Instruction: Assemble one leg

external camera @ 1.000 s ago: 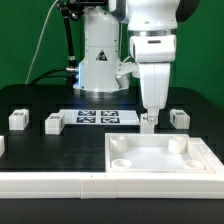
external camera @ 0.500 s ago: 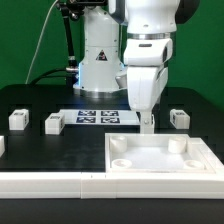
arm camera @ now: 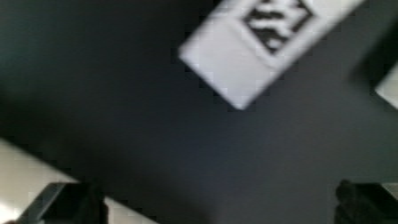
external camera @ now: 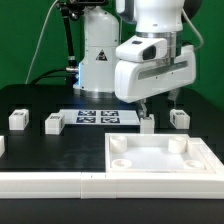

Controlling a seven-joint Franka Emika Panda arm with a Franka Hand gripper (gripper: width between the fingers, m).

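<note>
Fingers (arm camera: 59, 204) stand wide apart on my wrist feed, with only bare black table (arm camera: 160, 140) between them. On the exterior view I see the gripper (external camera: 160, 101) hanging above the table, touching nothing, its broad side facing the camera. The leg (external camera: 147, 124) stands on the table at 7 o'clock from the gripper, just behind the white panel (external camera: 160, 158). A second leg (external camera: 180, 118) sits at 4 o'clock. A third leg (external camera: 53, 123) and a fourth leg (external camera: 18, 119) lie well out at 9 o'clock, beyond the marker board (external camera: 98, 116). A blurred white tagged piece (arm camera: 249, 45) shows on the wrist feed; I cannot tell which it is.
</note>
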